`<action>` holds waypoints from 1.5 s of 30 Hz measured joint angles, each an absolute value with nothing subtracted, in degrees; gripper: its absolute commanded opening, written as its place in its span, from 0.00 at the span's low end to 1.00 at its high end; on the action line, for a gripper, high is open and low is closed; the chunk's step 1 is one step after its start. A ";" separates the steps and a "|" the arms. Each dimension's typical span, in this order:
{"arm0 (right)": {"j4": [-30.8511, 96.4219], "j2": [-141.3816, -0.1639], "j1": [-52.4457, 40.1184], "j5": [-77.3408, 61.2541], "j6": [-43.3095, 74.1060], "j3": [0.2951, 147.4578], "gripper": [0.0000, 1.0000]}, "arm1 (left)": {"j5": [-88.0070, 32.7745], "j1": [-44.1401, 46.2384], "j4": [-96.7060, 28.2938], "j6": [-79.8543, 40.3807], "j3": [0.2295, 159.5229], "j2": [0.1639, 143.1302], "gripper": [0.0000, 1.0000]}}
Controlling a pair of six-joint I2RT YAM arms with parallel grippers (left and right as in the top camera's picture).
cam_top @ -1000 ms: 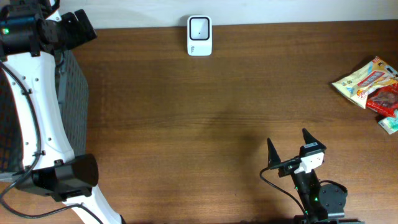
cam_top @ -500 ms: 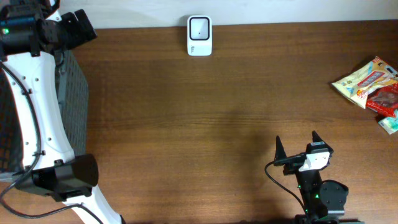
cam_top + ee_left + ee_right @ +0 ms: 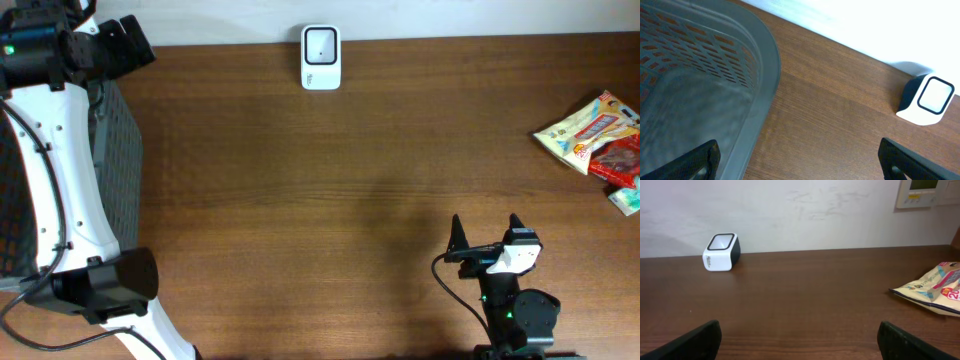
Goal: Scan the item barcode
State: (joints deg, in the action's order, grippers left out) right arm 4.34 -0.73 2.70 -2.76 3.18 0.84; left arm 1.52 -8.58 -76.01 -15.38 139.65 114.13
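A brown wooden table [image 3: 330, 180] fills most of the overhead frame. The yellow-and-red crinkly snack packet [image 3: 588, 132] lies flat at the far right edge, overlapping a dark red packet [image 3: 620, 160] just below it, and neither arm touches them. In the right wrist view the snack packet [image 3: 930, 289] sits at the right edge of the frame. The small white box scanner with a black-framed window [image 3: 320, 57] stands at the top centre, against the pale wall, well apart from the packets. The right gripper [image 3: 487, 231] is at the lower right of the overhead frame, above bare wood. Its two black fingers are spread wide and grasp nothing, and their tips show only in the bottom corners of its own camera. The left gripper [image 3: 800, 161] is at the upper left of the overhead frame. It is likewise released and empty, above the rim of a grey perforated plastic basket [image 3: 765, 55], with the scanner [image 3: 926, 100] at the right of its view. A beige wall control panel [image 3: 925, 192] shows at the upper right of the right wrist view.
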 measured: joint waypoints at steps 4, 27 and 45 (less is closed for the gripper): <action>4.34 -0.73 2.70 -2.81 2.31 0.84 0.99 | 1.52 -8.58 -76.01 -15.35 139.65 114.13 0.99; 4.29 -0.73 2.70 -2.83 -0.49 0.84 0.99 | 1.52 -8.58 -82.89 -15.35 139.72 114.13 0.99; 4.27 -0.54 2.70 -2.83 -0.47 0.84 0.99 | 2.39 8.82 -27.03 -2.11 60.86 63.13 0.99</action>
